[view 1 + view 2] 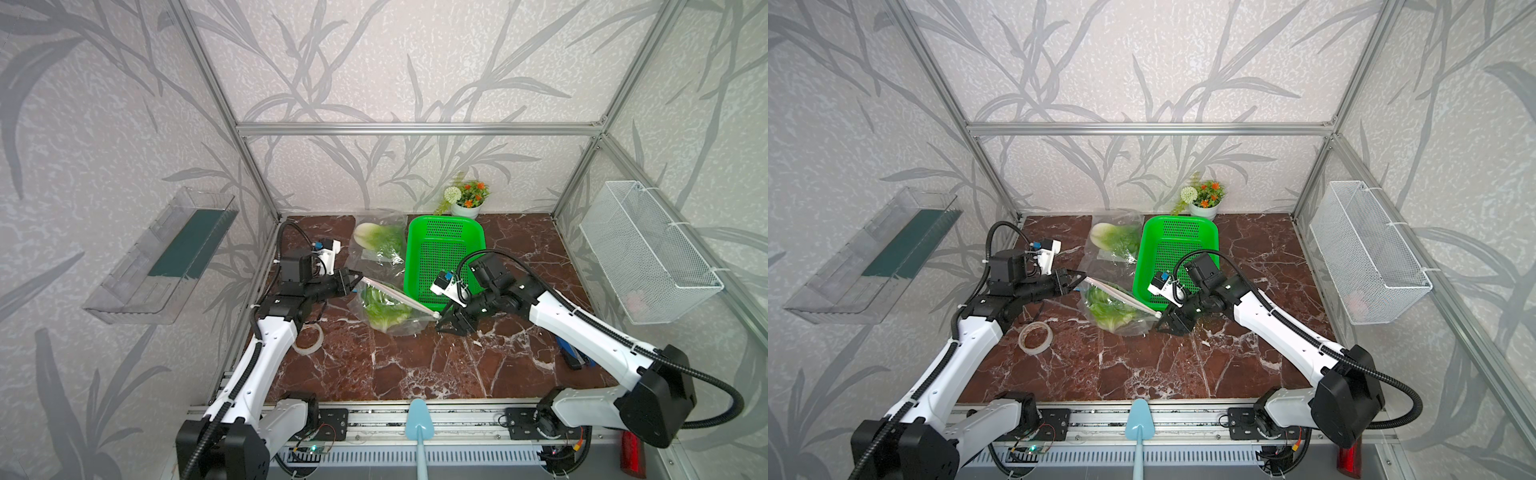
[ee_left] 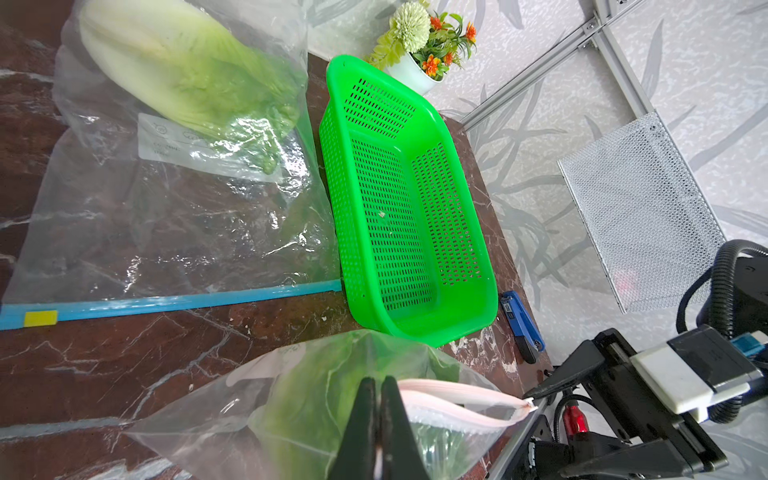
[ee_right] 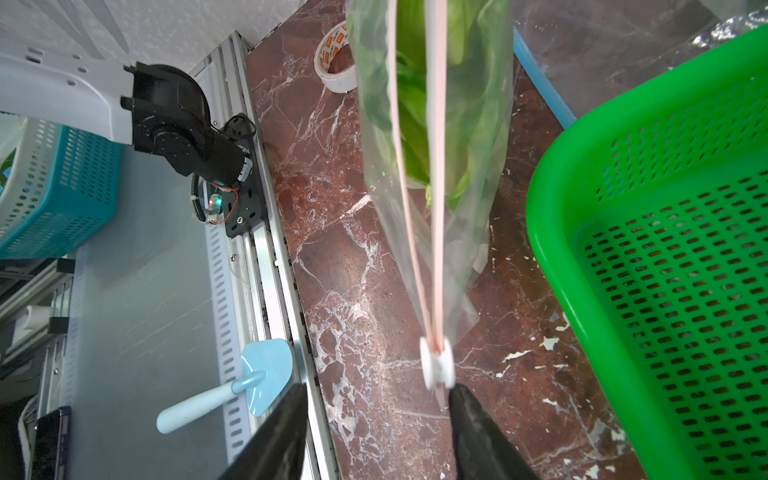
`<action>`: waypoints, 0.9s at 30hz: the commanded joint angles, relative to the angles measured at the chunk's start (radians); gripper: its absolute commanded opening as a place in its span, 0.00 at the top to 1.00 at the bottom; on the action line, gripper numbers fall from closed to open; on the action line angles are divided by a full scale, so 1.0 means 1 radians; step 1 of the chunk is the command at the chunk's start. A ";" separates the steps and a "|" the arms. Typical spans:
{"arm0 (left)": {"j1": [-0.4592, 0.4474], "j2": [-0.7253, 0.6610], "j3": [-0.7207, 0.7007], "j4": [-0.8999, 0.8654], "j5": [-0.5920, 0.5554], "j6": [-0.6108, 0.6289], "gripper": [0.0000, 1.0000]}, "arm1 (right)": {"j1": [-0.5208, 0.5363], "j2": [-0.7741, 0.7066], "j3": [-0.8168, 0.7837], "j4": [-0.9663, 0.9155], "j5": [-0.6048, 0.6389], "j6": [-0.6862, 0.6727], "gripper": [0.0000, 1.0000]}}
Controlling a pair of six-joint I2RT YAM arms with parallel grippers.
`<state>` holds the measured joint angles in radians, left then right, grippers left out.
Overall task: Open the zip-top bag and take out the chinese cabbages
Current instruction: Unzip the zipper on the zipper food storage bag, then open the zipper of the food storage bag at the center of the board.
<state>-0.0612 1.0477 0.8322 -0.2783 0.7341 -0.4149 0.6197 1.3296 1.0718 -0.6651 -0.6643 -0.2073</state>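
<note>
Chinese cabbages, 2 small oval heads w/ white bases & crinkly light-green leaves, both sit inside clear plastic zip-top bags on the dark red marble tabletop (image 1: pixel 415 365). Near cabbage (image 1: pixel 384 309) is in the pink-zip bag (image 1: pixel 399 326), which is lifted off the table along its zip edge. Far cabbage (image 1: pixel 380 241) lies in the blue-zip bag (image 1: pixel 370 262), flat on the table, just beside the green perforated plastic basket (image 1: pixel 440 266).

Left gripper (image 1: pixel 360 277) is pressed together on the pink zip edge at one end; left wrist view shows the fingers (image 2: pixel 365 415) pinched w/ bag film between them. Right gripper (image 1: pixel 439 324) has jaws spread apart, nothing between them. The small white zip slider (image 3: pixel 436 368) sits at the opposite end of the zip, just ahead of the right gripper, near one black finger; can't tell if it touches.

Pink zip strips stand parted along most of their length, meeting only at the slider.

Elsewhere: clear tape roll (image 1: pixel 308 338) near the left arm, white pot w/ orange & white flowers (image 1: pixel 467 199) behind the basket.
</note>
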 commanded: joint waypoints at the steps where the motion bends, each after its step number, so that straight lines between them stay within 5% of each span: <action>1: -0.001 -0.066 -0.023 0.039 0.019 -0.009 1.00 | -0.004 -0.047 0.029 0.006 -0.015 0.031 0.22; 7: -0.045 -0.184 -0.080 0.040 -0.028 -0.020 1.00 | -0.003 -0.129 0.013 0.193 0.027 0.211 0.15; 17: -0.278 -0.425 -0.251 0.123 -0.337 -0.125 1.00 | 0.153 -0.148 -0.104 0.371 0.339 0.603 0.64; 27: -0.458 -0.606 -0.394 0.163 -0.631 -0.216 1.00 | 0.220 -0.259 -0.330 0.456 0.597 1.113 0.68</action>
<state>-0.4923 0.4675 0.4446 -0.1490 0.2321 -0.5999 0.8154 1.1076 0.7635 -0.2623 -0.1810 0.6823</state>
